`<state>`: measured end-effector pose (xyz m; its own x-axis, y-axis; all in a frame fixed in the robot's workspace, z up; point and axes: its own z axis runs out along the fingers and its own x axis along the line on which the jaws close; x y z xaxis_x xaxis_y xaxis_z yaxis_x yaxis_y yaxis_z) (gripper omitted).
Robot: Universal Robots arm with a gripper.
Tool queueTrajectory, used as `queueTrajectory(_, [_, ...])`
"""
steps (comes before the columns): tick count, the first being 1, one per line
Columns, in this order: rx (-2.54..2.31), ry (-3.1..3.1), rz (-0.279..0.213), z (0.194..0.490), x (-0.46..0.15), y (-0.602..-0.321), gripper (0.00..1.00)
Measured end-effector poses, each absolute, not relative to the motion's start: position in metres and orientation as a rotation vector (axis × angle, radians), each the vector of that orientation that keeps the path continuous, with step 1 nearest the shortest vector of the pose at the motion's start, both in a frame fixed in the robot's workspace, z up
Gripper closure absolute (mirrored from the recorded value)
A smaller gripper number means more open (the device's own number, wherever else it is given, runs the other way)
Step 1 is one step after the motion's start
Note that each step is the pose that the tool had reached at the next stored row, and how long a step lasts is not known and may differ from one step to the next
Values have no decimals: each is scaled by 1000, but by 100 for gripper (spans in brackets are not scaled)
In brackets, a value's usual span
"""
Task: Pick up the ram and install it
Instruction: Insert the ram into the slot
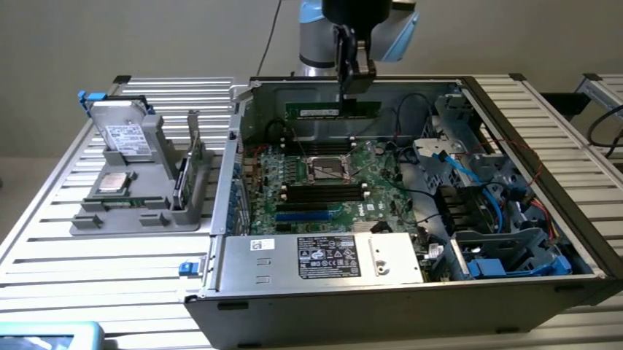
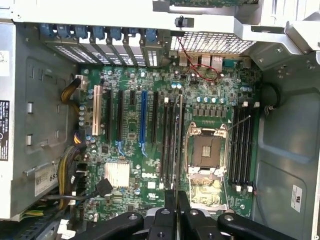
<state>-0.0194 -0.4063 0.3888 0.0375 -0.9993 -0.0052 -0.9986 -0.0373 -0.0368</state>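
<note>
Slatted metal worktop [image 1: 58, 240] carried the open computer case [image 1: 292, 306] while my claw [image 1: 352, 86], pinching the ram [image 1: 331, 110], held the green stick clear above the motherboard [image 1: 375, 168]. I judged the pick-up done and the seating left: the stick hung edge-on over the black memory slots [image 2: 167, 140] beside the processor socket [image 2: 206, 150], not yet in one.

Exterior view. An open computer case [image 1: 389, 313] lies on a slatted metal table [image 1: 58, 240]. Inside the case, a green motherboard [image 1: 322, 193] sits at centre and carries a processor socket [image 1: 329, 169]. A labelled power supply [image 1: 331, 257] is at 6 o'clock. Drive bays [image 1: 501, 251] and blue cables [image 1: 453, 164] are at 3 to 4 o'clock. At 9 o'clock of the case, a grey parts tray [image 1: 146, 213] holds a tilted hard drive [image 1: 125, 137] and a processor chip [image 1: 112, 182].
</note>
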Motion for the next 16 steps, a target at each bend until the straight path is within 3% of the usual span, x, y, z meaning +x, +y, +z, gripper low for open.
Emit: queueTrajectory(16, [-2258,2174,-69,376,-19,-394,87])
